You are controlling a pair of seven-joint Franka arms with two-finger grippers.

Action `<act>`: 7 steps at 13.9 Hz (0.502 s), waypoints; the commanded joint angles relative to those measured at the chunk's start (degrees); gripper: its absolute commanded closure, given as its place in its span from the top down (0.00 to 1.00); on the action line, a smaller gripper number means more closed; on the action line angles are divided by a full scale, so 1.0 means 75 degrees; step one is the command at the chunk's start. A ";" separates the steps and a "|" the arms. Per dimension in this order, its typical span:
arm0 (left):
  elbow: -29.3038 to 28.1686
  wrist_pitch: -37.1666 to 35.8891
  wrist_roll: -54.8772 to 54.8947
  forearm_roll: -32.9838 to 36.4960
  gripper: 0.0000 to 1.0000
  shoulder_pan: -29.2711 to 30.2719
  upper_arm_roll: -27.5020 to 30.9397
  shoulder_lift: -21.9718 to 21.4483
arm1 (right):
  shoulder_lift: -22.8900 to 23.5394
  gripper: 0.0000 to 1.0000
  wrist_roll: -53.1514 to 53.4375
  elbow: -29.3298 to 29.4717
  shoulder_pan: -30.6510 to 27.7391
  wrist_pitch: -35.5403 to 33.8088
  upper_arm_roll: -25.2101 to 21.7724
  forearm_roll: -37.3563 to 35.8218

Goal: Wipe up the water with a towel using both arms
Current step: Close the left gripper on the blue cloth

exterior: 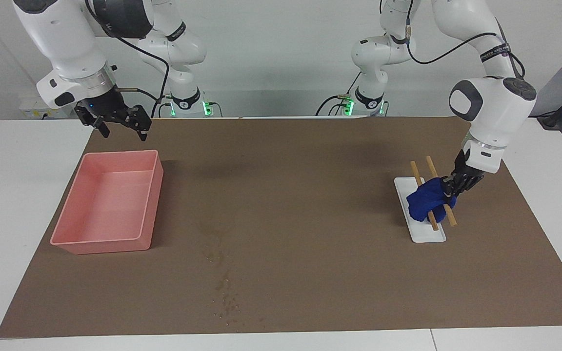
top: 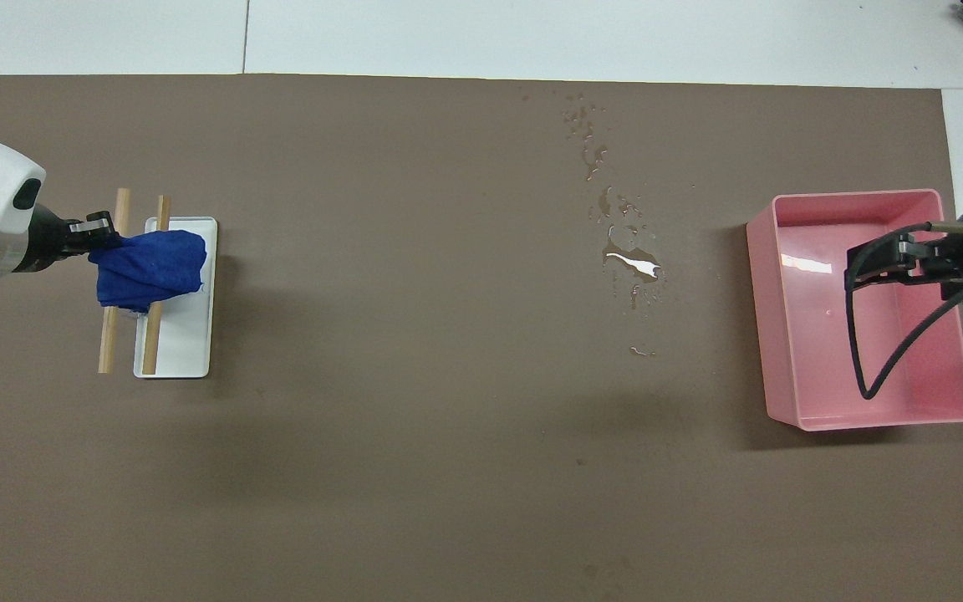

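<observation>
Facing view: left gripper [exterior: 449, 189] pinching blue towel [exterior: 425, 204] on the wooden rods [exterior: 432, 195] over white tray [exterior: 427, 235]. Right gripper [exterior: 121, 123] spread wide, waiting above pink bin [exterior: 108, 241]. Pickup step probably; next needs lifting clear, then carrying to water [exterior: 225, 287], well apart.

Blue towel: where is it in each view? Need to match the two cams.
Facing view: the towel sits at the picture's right, draped on two wooden rods over a white tray, with the left gripper at it.
Overhead view: the towel sits at the picture's left.
Shared landmark: the pink bin.
</observation>
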 commanded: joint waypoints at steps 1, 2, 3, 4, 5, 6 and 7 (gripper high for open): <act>-0.0016 -0.0267 0.0023 0.0041 0.00 -0.0100 -0.0011 -0.0084 | -0.0195 1.00 0.0069 -0.0229 -0.0046 0.0134 0.0069 0.0002; 0.0194 -0.0593 0.0011 0.0041 0.00 -0.0123 -0.0011 -0.0096 | -0.0195 1.00 0.0057 -0.0229 -0.0046 0.0122 0.0093 0.0002; 0.0486 -0.1014 -0.0012 0.0041 0.00 -0.0158 -0.0011 -0.0084 | -0.0195 1.00 0.0069 -0.0229 -0.0046 0.0099 0.0104 0.0002; 0.0791 -0.1412 -0.0035 0.0041 0.00 -0.0158 -0.0011 -0.0072 | -0.0207 1.00 0.0057 -0.0229 -0.0046 0.0087 0.0116 0.0002; 0.0991 -0.1706 -0.0059 0.0041 0.00 -0.0158 -0.0011 -0.0084 | -0.0207 1.00 0.0057 -0.0218 -0.0046 0.0075 0.0116 0.0002; 0.1132 -0.1883 -0.0071 0.0029 0.00 -0.0158 -0.0011 -0.0107 | -0.0207 1.00 0.0046 -0.0206 -0.0046 0.0087 0.0116 0.0002; 0.1215 -0.2024 -0.0210 0.0029 0.00 -0.0158 -0.0034 -0.0154 | -0.0207 1.00 0.0034 -0.0194 -0.0046 0.0098 0.0116 0.0002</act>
